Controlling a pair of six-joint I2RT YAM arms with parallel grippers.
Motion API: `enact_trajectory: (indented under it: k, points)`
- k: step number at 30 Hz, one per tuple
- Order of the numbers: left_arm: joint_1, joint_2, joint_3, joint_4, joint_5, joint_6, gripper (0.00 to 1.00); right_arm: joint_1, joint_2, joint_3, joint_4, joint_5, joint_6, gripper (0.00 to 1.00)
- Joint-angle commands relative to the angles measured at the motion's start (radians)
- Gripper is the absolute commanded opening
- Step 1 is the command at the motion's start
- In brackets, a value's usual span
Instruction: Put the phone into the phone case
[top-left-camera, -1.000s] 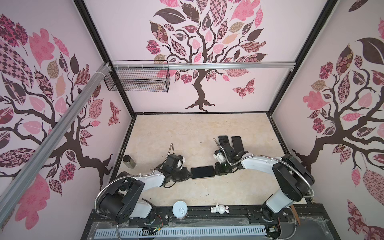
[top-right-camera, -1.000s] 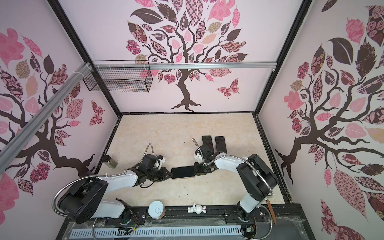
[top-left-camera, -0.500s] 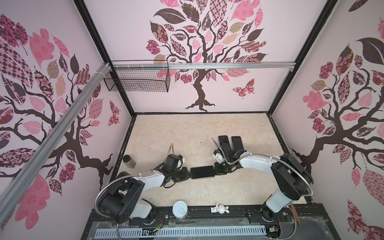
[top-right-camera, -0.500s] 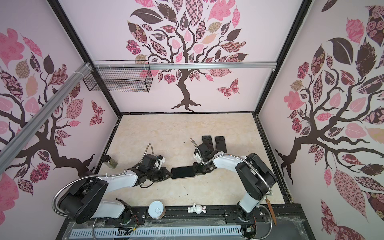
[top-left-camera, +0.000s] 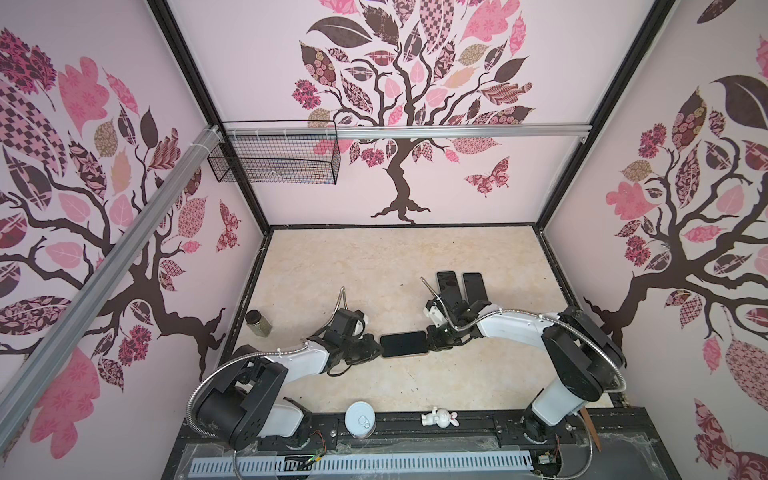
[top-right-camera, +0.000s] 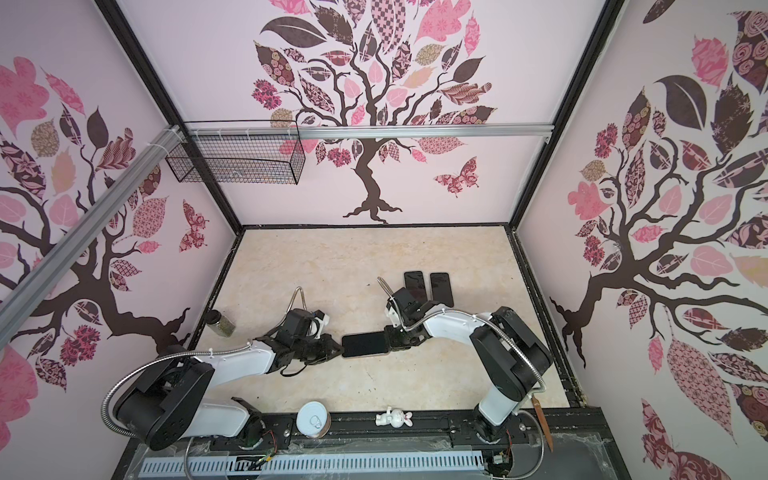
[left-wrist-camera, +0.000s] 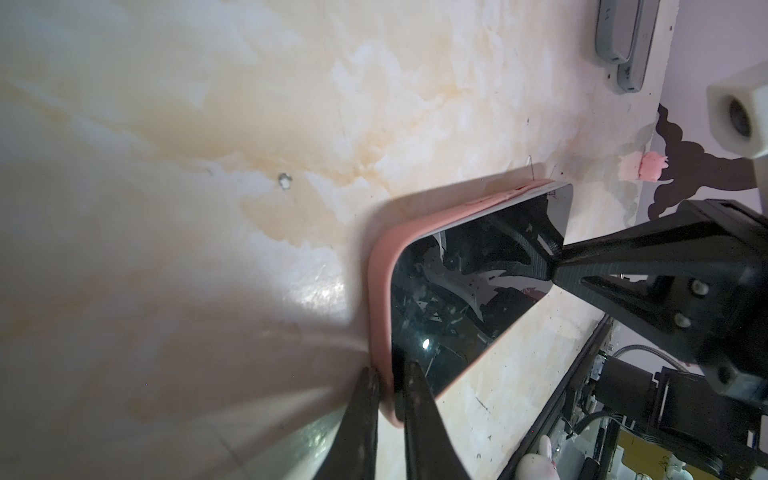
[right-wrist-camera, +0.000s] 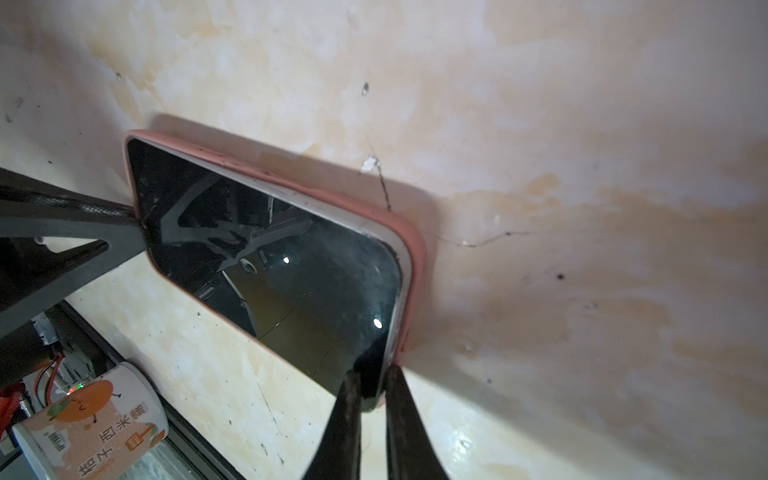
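The left tool (top-left-camera: 376, 348) and the right tool (top-left-camera: 430, 338), black two-fingered pincers on white arms, meet a flat black-screened phone (top-left-camera: 404, 344) at its opposite short ends in both top views. The phone lies near the front middle of the cream marbled table (top-left-camera: 374, 266). Two more dark flat slabs (top-left-camera: 448, 286) lie side by side behind the right tool. A small glass jar with a dark lid (top-left-camera: 258, 323) stands at the table's left edge. A white pull-tab can (top-left-camera: 360, 419) and a white rabbit figurine (top-left-camera: 439, 417) sit by the black front rail.

In the left wrist view, the left tool (left-wrist-camera: 388, 399) is closed on one end of a soft pink phone case (left-wrist-camera: 380, 299). The phone (left-wrist-camera: 478, 282) lies inside the case. One finger is on the screen and one is behind the case.

In the right wrist view, the right tool (right-wrist-camera: 372, 395) is pinched shut on the phone's (right-wrist-camera: 270, 257) opposite end. There a silver edge shows above the pink rim. The can (right-wrist-camera: 91, 428) has an orange label with a smiling orange fruit and Chinese characters, seen upside down, that I cannot read with certainty.
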Motion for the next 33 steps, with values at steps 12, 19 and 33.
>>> enact_trajectory:
  k: [12,19,33]
  points:
    - [-0.01,-0.009,-0.015,0.023,-0.066,-0.012,0.14,0.083,0.221,-0.104,0.069,0.286,0.003,0.16]
    - [-0.01,-0.024,-0.005,0.012,-0.081,-0.01,0.15,0.083,0.125,-0.056,-0.019,0.366,0.001,0.19]
    - [0.004,-0.098,0.092,-0.156,-0.133,0.058,0.27,0.038,-0.082,0.127,-0.15,0.278,-0.068,0.28]
